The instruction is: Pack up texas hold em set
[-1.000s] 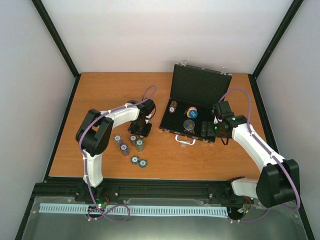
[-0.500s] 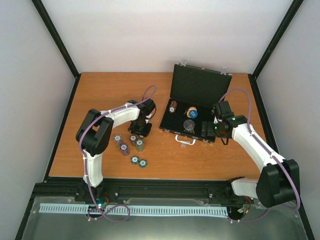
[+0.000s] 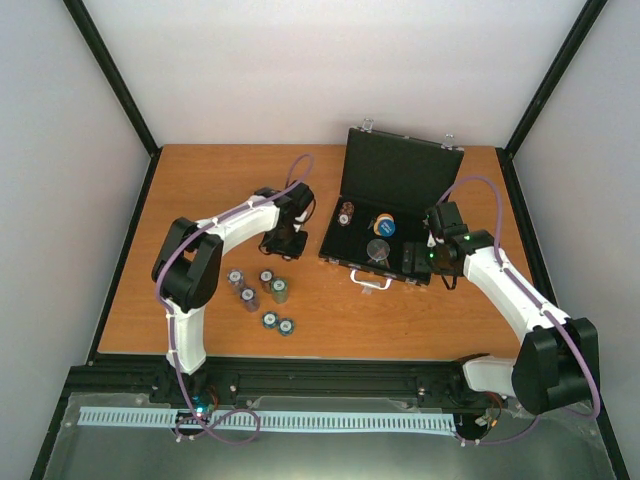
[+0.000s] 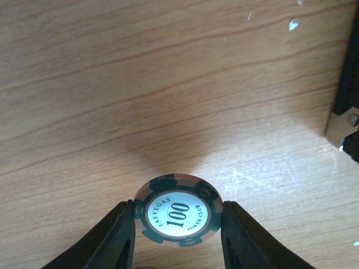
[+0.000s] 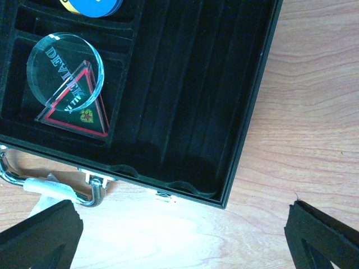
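- While clamped by its edges in the left hand (image 4: 178, 238), shows "LAS VEGAS 100 POKER CLUB" on a white face with a dark-and-pink rim: poker chip (image 4: 178, 212), above the bench (image 4: 168, 84), just left of the case (image 3: 400, 170).
- Lies open, black-lined, with blue disc (image 5: 95, 5), clear disc (image 5: 64, 67) with hard-to-read lettering, and red-edged triangular token (image 5: 84, 116) inside.
- Hangs spread wide, gripping nothing, by the case's front right corner: right hand (image 5: 179, 235).

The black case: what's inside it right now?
In the case: a small chip stack, a blue disc, and a clear disc lying over a triangular token, hiding part of it. The grooved chip rows on the right look empty where visible; the right arm covers part.
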You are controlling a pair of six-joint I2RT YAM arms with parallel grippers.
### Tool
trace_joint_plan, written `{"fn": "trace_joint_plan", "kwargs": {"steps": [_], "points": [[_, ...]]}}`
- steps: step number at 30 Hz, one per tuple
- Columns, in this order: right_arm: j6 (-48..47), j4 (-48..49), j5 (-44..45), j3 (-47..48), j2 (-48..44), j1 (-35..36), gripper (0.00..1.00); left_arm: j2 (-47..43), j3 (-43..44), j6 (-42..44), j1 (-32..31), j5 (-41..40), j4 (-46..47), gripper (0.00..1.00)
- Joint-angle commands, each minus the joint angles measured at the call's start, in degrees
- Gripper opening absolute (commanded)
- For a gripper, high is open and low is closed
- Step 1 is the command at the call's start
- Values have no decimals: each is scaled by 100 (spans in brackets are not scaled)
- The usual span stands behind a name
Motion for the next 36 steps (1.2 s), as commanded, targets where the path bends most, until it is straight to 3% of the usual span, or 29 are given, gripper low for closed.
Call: {"fn": "trace_joint_plan", "kwargs": {"steps": [1,9,36], "points": [[31,98,33,-8,56,-46,100,-169,350,10,68,165,-113,30],[8,166,222,40,175,-44,100,1,893,-66,-22,406,-56,30],[-141,256,665,544,680,-72,100,1750,3411,-316,-622,901,20,29]]}}
